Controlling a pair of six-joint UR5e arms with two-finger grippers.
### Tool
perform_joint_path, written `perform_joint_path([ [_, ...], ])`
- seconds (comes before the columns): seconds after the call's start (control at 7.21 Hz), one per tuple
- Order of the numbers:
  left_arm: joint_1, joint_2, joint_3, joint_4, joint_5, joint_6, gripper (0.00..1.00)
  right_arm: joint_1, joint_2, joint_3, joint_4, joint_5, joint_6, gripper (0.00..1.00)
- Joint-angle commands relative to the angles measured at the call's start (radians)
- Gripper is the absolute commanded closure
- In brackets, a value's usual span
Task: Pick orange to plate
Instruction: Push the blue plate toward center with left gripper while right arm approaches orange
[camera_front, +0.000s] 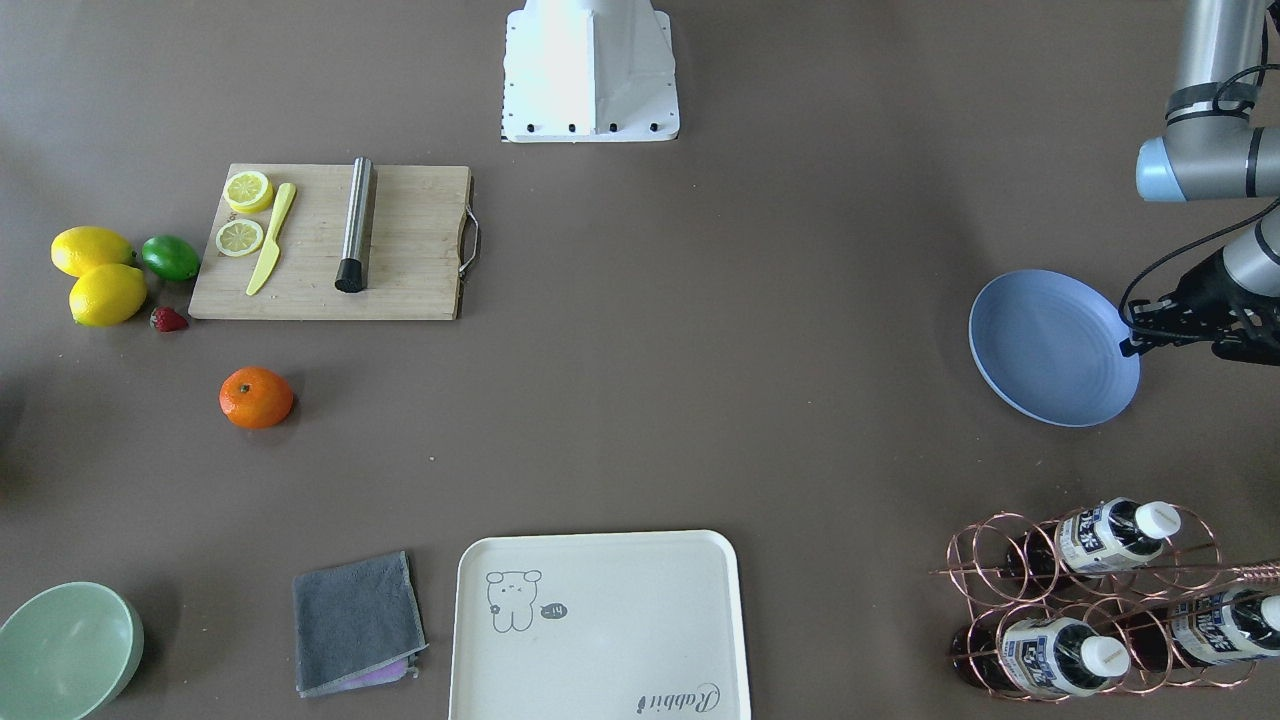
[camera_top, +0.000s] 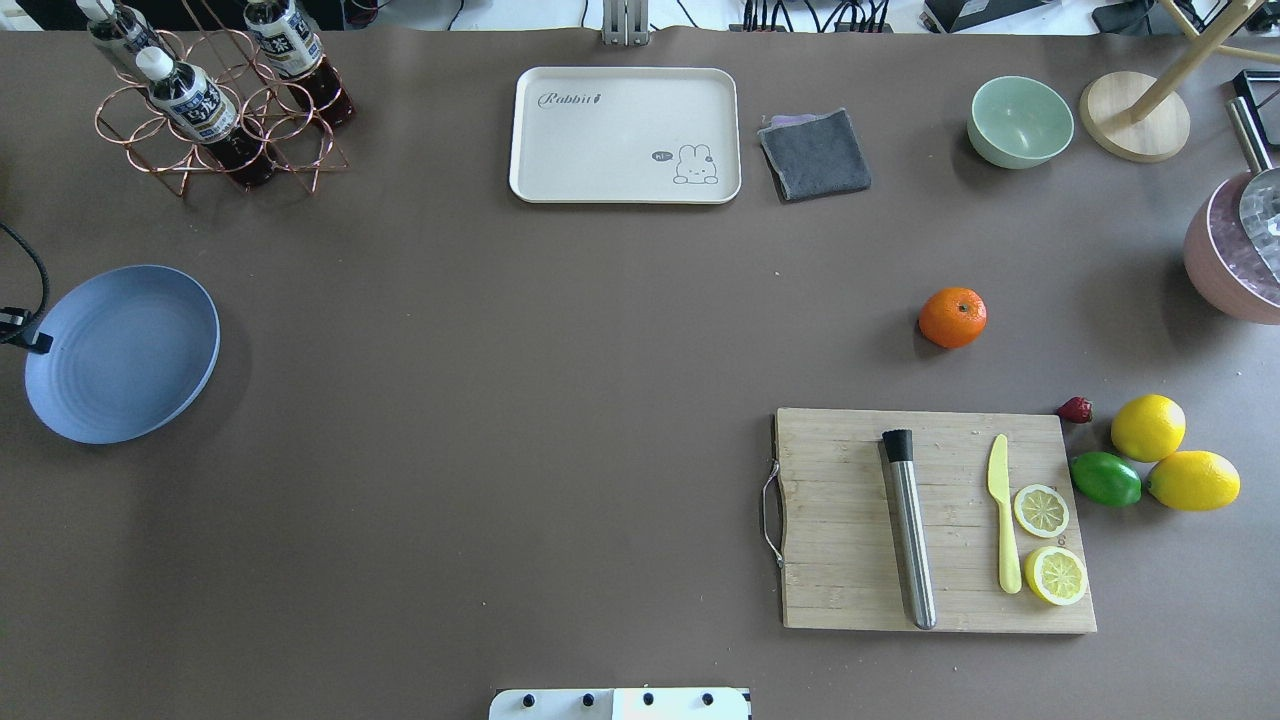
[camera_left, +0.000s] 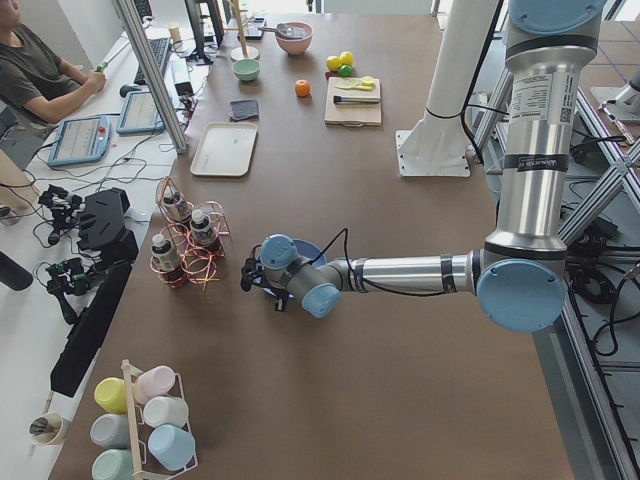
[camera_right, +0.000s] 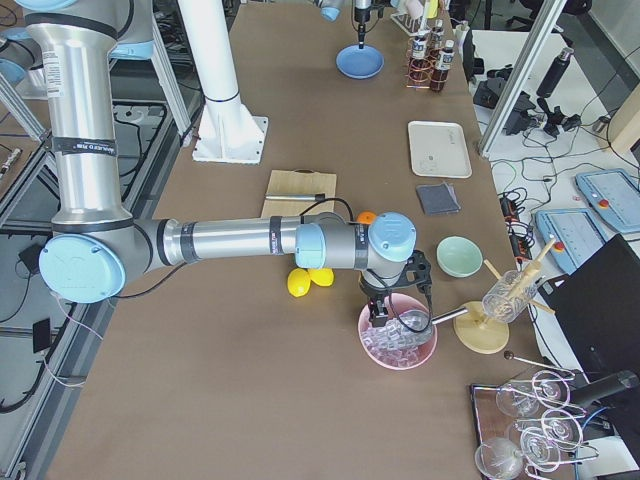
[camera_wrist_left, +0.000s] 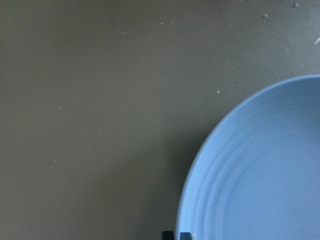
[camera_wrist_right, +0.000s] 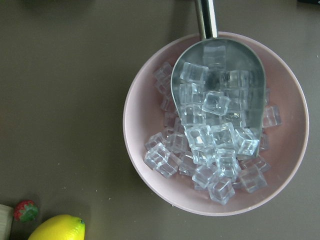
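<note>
On the table: orange and plate well apart

Near the robot's base, on its right side, a cutting board (camera_top: 850, 560) carries a metal rod (camera_top: 910, 530), a yellow knife (camera_top: 1003, 525) and two lemon slices (camera_top: 1041, 510). Just beside the board lie a lime (camera_top: 1105, 479), two lemons (camera_top: 1148, 427) and a small strawberry (camera_top: 1076, 409). A little farther, the orange (camera_top: 952, 317) sits alone on the brown table (camera_top: 500, 400). At the left end, well apart from it, lies the plate (camera_top: 120, 353). The left gripper (camera_front: 1132, 340) hangs at the plate's outer rim, it seems just above it; its fingers are almost together. The right gripper (camera_right: 385, 312) hovers over a pink bowl (camera_wrist_right: 135, 100) of ice cubes; its fingers are wide apart. At the far edge stand a bottle rack (camera_top: 215, 130), a tray (camera_top: 625, 135), a cloth (camera_top: 815, 153) and a green bowl (camera_top: 1020, 122).
</note>
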Motion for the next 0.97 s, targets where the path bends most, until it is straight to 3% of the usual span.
perform_joint_path([
  [0.0,0.108,-0.039,-0.185,0.001,-0.023,-0.36,1.0,-0.119,0.053,0.066,0.0,-0.002,0.146,0.0],
  [0.14,0.186,-0.098,-0.235,0.004,0.044,-0.51,1.0,-0.185,0.074,0.074,0.002,-0.003,0.177,0.0],
  [0.42,0.355,-0.25,-0.238,0.007,0.21,-0.753,1.0,-0.276,0.134,0.063,0.002,-0.014,0.257,0.0],
  [0.83,0.541,-0.343,-0.225,0.036,0.37,-0.8,1.0,-0.398,0.213,0.04,0.022,-0.074,0.404,0.0],
])
